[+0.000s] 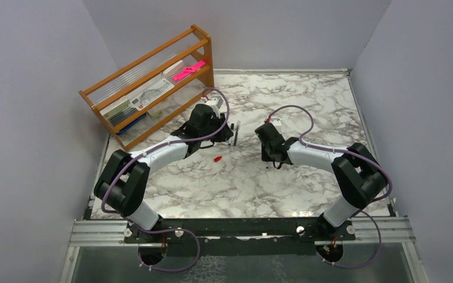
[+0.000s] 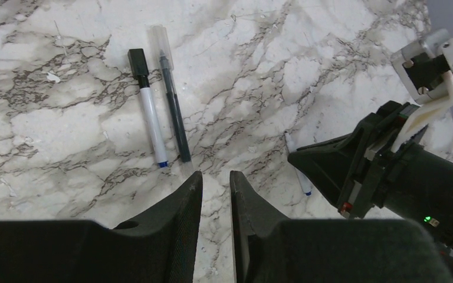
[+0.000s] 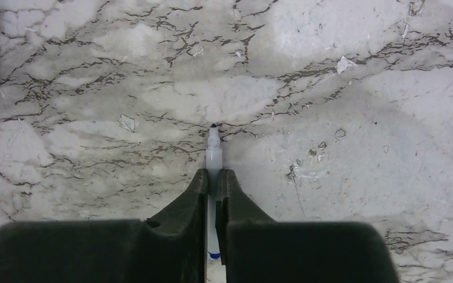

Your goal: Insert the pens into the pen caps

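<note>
My right gripper [image 3: 213, 172] is shut on a white pen [image 3: 213, 147] with a dark tip and a blue rear end, low over the marble table. That pen also shows in the left wrist view [image 2: 299, 177], partly under the right gripper [image 2: 330, 165]. My left gripper [image 2: 215, 174] is open by a narrow gap and holds nothing. Just beyond it lie a white pen with a black cap [image 2: 148, 115] and a dark pen with a clear cap [image 2: 174, 109], side by side. A red cap [image 1: 217, 158] lies alone on the table, near my left gripper [image 1: 225, 137].
A wooden rack [image 1: 153, 88] stands at the back left and holds flat items and a bright-pink object [image 1: 189, 71]. Grey walls close the table on three sides. The two grippers are near each other at the table's middle.
</note>
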`<move>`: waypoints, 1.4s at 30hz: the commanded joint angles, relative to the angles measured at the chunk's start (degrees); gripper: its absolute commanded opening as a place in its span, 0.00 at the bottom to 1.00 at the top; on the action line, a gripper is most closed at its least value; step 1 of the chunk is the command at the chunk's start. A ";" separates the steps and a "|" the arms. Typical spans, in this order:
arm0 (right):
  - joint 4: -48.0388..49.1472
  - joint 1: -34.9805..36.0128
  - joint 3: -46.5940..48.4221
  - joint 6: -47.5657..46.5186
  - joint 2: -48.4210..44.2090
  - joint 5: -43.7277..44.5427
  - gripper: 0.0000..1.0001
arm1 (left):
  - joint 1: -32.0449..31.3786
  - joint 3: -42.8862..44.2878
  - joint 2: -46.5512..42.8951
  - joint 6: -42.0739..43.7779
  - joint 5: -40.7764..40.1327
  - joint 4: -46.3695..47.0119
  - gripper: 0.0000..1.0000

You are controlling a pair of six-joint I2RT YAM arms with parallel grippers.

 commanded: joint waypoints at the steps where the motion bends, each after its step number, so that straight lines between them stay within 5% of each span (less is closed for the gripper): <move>1: 0.17 -0.13 -1.81 1.04 -1.20 -2.22 0.01 | -0.33 -2.36 -3.59 -3.40 6.31 4.73 0.22; 7: 6.87 -0.07 -3.31 1.79 -13.31 -7.17 0.01 | -1.05 -11.20 -9.33 -18.84 18.52 27.89 0.24; 19: 23.19 -0.07 -9.55 9.41 -38.46 -15.81 0.01 | -8.83 -15.31 -15.54 -25.52 22.75 52.27 0.68; 34: 22.63 -0.08 -7.86 7.70 -49.18 -20.97 0.01 | -17.04 -12.13 -11.41 -21.68 16.89 54.31 0.70; 42: 21.01 -0.07 -8.10 7.33 -51.73 -19.92 0.01 | -17.30 -11.49 -11.35 -20.57 15.69 54.36 0.58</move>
